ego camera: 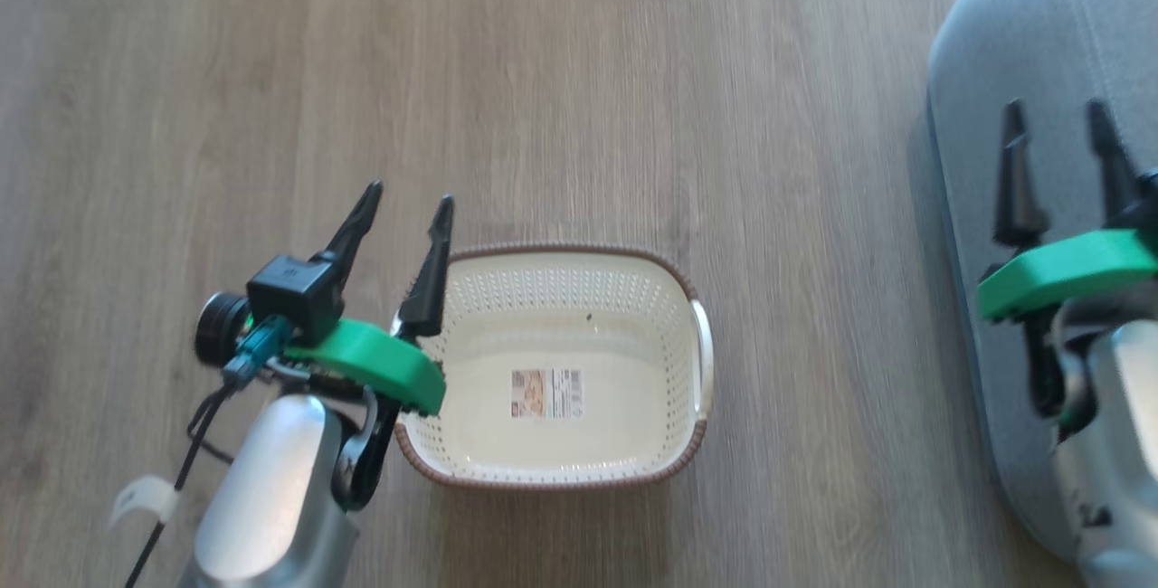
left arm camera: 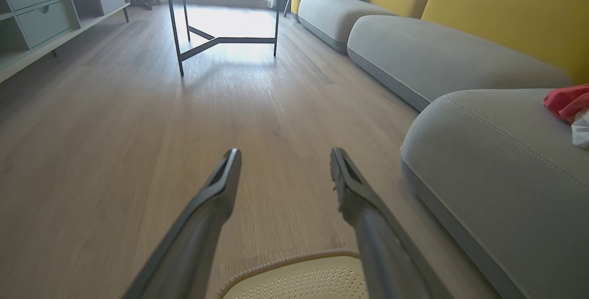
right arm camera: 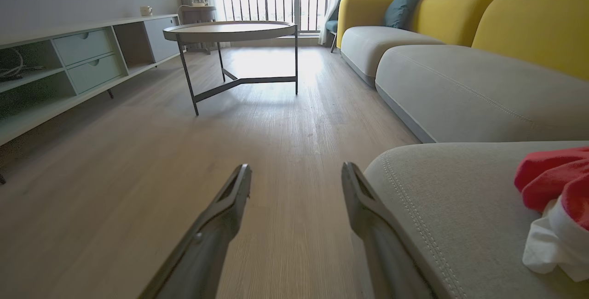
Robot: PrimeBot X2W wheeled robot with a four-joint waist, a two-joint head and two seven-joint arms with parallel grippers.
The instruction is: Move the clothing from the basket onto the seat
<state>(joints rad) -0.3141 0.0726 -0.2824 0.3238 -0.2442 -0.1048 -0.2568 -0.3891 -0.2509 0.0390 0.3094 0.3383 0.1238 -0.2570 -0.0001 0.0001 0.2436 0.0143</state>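
The cream basket point(ego camera: 425, 452) with a brown rim stands on the wood floor, showing only a label sticker on its bottom. My left gripper point(ego camera: 407, 203) hovers open over its left rim with nothing between the fingers; the rim point(left arm camera: 285, 262) shows below the fingers in the left wrist view. The grey seat point(ego camera: 1013, 45) fills the right edge. My right gripper point(ego camera: 1058, 127) is open above the seat's edge and holds nothing. Red and white clothing point(right arm camera: 552, 198) lies on the seat point(right arm camera: 451, 198) to the right of the right gripper point(right arm camera: 297, 175), also seen as clothing point(left arm camera: 568, 103) in the left wrist view.
A round metal-legged coffee table point(right arm camera: 230, 32) stands further down the room. A low sideboard point(right arm camera: 69, 60) runs along the left wall. More grey sofa cushions point(right arm camera: 460, 87) with yellow backs point(right arm camera: 538, 27) line the right side. Wood floor point(ego camera: 579, 90) lies between basket and table.
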